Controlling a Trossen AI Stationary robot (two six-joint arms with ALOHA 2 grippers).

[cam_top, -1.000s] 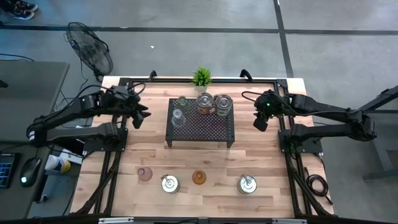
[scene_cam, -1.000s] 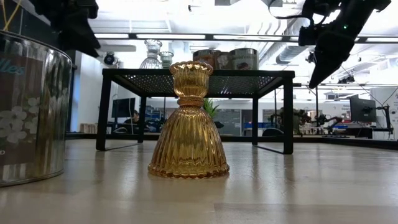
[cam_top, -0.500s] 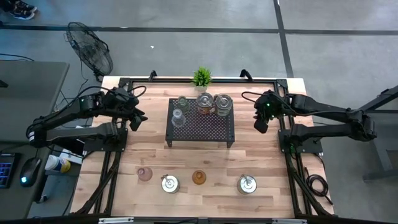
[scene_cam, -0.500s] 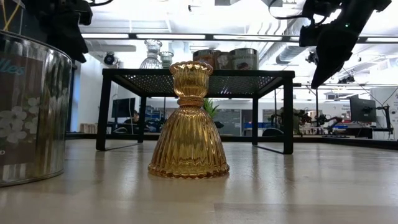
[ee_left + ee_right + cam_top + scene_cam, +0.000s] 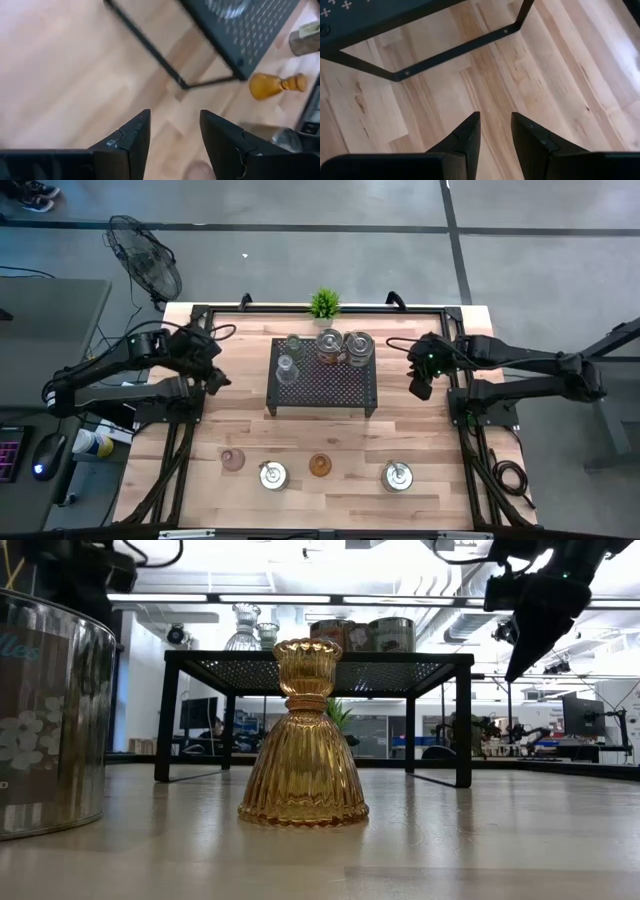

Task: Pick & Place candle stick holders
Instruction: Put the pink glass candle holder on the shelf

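Low view: silver tin [image 5: 45,720] cut off at edge; rack [image 5: 318,668] top contents partly hidden.

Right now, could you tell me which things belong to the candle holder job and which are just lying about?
Job: two holders on the rack; pink holder, amber holder in the front row.

Lying about: black rack, potted plant, floor fan.

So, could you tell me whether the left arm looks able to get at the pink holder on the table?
Probably yes: the left gripper is open and empty, and only bare table lies between it and the pink holder.
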